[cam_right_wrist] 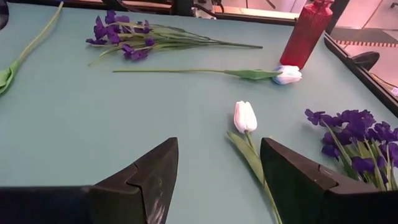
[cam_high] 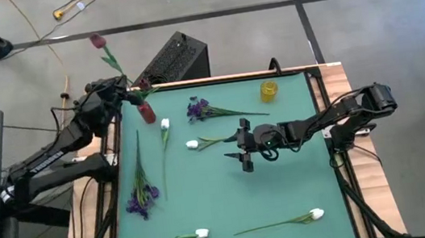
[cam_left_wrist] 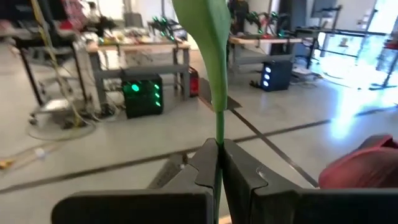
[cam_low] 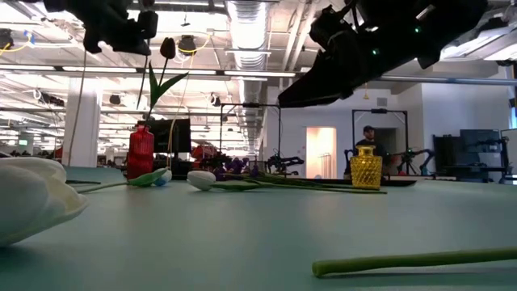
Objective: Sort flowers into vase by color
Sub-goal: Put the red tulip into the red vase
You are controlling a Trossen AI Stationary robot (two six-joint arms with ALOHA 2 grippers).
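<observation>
Left gripper, jaws clenched on red tulip stem above red vase at upper left; next: lower stem in; right gripper released, mid-frame over tabletop.

- Left arm: dark, near-black links, bulky rounded joints; white lettering along the forearm link, not readable.
- Left arm base: black cables run alongside the lower links.
- Right arm: same dark finish; chunky black housing at its outer joint.
- Right wrist: small green light glowing on the housing; thin black cable looped beside it.
- Fingers: matte black, flat-faced wedges, stepped notch in each inner edge, wide black crossbar behind.
</observation>
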